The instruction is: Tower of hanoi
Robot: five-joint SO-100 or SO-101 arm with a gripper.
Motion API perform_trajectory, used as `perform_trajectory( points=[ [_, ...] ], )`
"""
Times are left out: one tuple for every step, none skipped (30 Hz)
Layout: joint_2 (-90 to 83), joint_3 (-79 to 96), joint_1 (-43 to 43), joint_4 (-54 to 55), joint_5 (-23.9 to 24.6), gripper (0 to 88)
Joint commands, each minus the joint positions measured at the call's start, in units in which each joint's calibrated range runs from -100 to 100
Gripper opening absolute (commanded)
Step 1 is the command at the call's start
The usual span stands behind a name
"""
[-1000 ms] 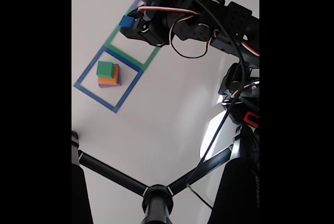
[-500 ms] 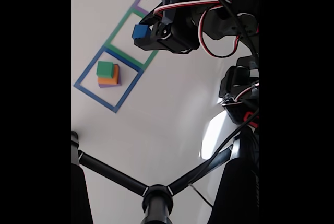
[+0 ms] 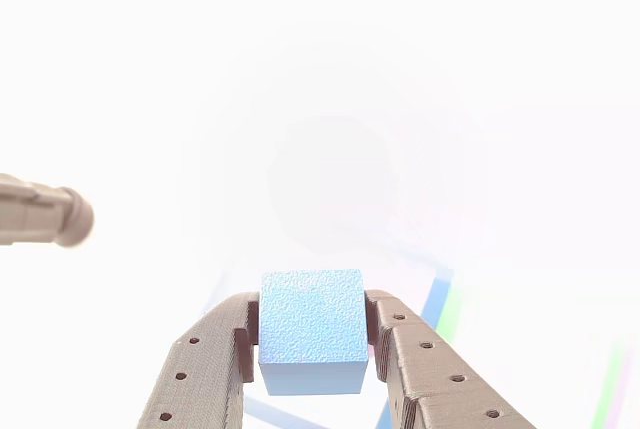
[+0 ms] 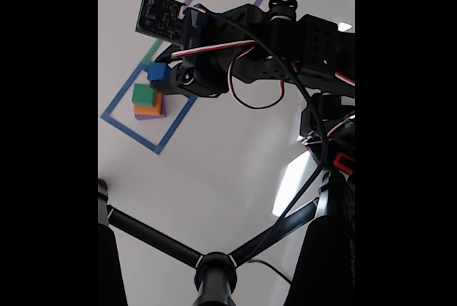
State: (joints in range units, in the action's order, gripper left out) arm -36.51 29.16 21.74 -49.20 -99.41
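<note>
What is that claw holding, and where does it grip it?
A small blue cube, pinched by its two opposite side faces between the claw fingers.

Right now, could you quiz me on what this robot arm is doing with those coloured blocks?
1. True or false: the gripper holds a blue cube.
2. Which block tops the stack? A green, B orange, C purple.
3. Fill in: the stack stands inside the ___ tape square.

Key: 1 true. 2 A, the green block. 3 blue.

No legible text or labels.
</note>
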Motion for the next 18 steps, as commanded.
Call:
perform_trajectory(
  points=[
    [1.2, 9.1, 0.4, 17.2, -0.6, 2.5],
    [2.2, 11.3, 0.4, 20.9, -0.6, 2.5],
    [3.2, 12.8, 0.4, 24.1, -0.6, 2.5],
    [4.4, 14.3, 0.4, 27.2, -0.6, 2.5],
    [5.4, 15.8, 0.3, 30.0, -0.6, 2.4],
    [6.4, 17.4, 0.3, 33.3, -0.6, 2.4],
    [7.6, 18.6, 0.3, 36.0, -0.6, 2.4],
    [8.7, 19.8, 0.3, 38.7, -0.6, 2.4],
    [9.7, 20.8, 0.3, 41.0, -0.6, 2.4],
    [10.9, 21.8, 0.3, 43.5, -0.6, 2.4],
    [11.8, 22.5, 0.3, 45.3, -0.6, 2.4],
    [12.8, 23.2, 0.3, 47.3, -0.6, 2.4],
    [13.7, 23.7, 0.2, 48.9, -0.6, 2.4],
    [14.7, 23.9, 0.2, 50.3, -0.6, 2.4],
    [15.4, 24.3, 0.1, 51.4, -0.6, 2.4],
    [16.1, 24.7, 0.0, 52.6, -0.6, 2.4],
    [16.6, 24.8, -0.2, 53.3, -0.6, 2.4],
    [17.2, 25.0, -0.4, 54.1, -0.6, 2.4]
  ],
)
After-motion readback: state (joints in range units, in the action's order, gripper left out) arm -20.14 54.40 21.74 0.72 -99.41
